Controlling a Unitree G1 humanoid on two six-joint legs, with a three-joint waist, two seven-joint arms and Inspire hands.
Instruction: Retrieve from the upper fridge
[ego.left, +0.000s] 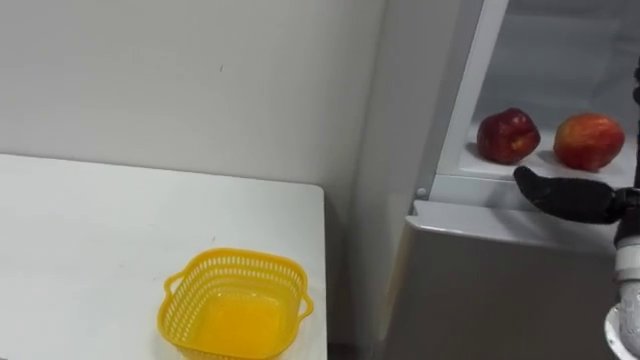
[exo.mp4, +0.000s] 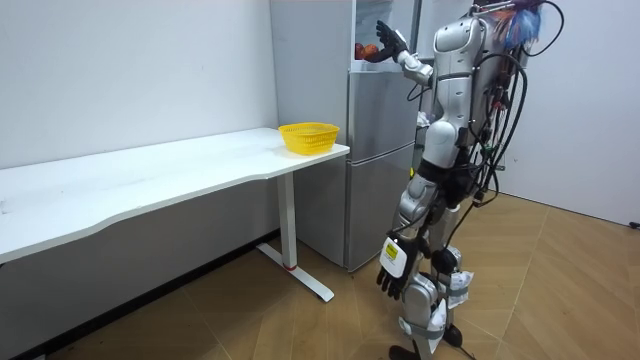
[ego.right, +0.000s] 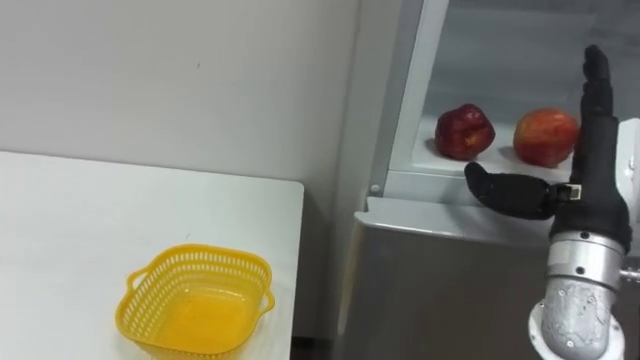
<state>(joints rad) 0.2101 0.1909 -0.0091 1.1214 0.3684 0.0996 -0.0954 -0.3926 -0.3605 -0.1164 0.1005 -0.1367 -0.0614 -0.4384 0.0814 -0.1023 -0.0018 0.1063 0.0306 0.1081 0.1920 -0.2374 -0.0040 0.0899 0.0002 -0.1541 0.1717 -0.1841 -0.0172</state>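
White table, yellow basket, open fridge alongside; right hand spread empty before apples, left hand slack.

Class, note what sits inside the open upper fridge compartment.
On its shelf: a dark red apple, a lighter apple to its right. The open right hand, raised in front, hides the space beyond.

There are 2 apples, 1 yellow basket, 1 table, 1 fridge.

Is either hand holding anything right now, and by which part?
Nothing is held: the right hand is open in front of the apples; the left hand hangs empty.
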